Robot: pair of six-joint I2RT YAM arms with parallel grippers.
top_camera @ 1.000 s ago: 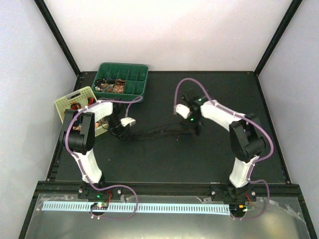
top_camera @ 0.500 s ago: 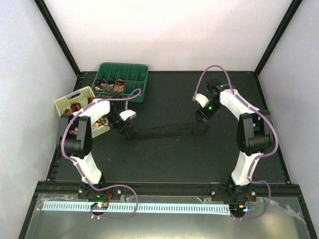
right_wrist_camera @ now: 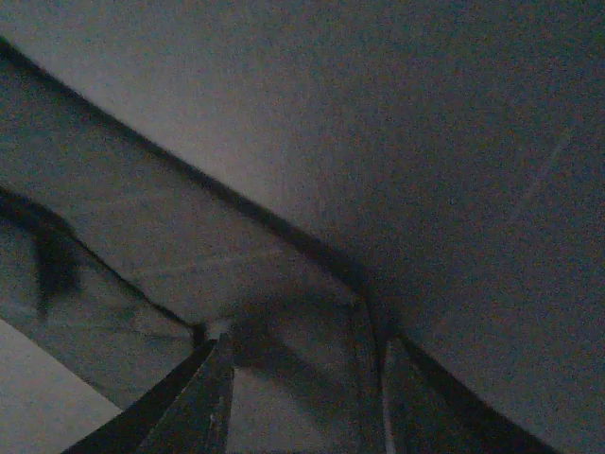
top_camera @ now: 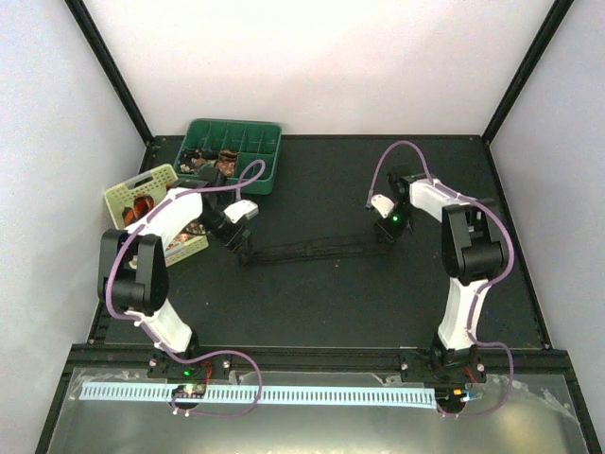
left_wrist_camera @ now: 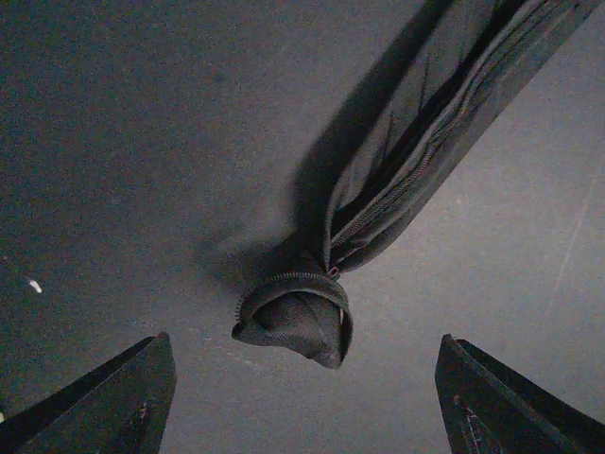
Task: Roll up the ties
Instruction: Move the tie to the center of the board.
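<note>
Top external view shows one dark tie (top_camera: 317,248) lying flat on the black counter (top_camera: 321,312). Its long axis runs left to right, and its right end sits slightly farther from the arm bases than its left end. The left gripper (top_camera: 240,248) is at the tie's left end and the right gripper (top_camera: 388,235) at its right end. At the far left stands a green tray (top_camera: 267,178) with brownish bundles (top_camera: 223,165) in its left compartments. Just nearer is a pale yellow basket (top_camera: 126,194) holding an orange-striped tie (top_camera: 144,203). Pale walls (top_camera: 312,66) and black frame posts (top_camera: 112,74) close in the counter.

Left wrist view gives detail the overhead one lacks. The tie (left_wrist_camera: 444,123) runs away to the upper right with its zipper showing, and its near end (left_wrist_camera: 295,320) is curled over into a small fold. The left gripper (left_wrist_camera: 302,345) is wide open, with both fingers clear of the fabric.

Right wrist view is dim. The tie (right_wrist_camera: 142,255) crosses from upper left down to the right gripper (right_wrist_camera: 302,378), whose fingers (right_wrist_camera: 194,402) stand on either side of its end. I cannot tell whether they are pinching it.
</note>
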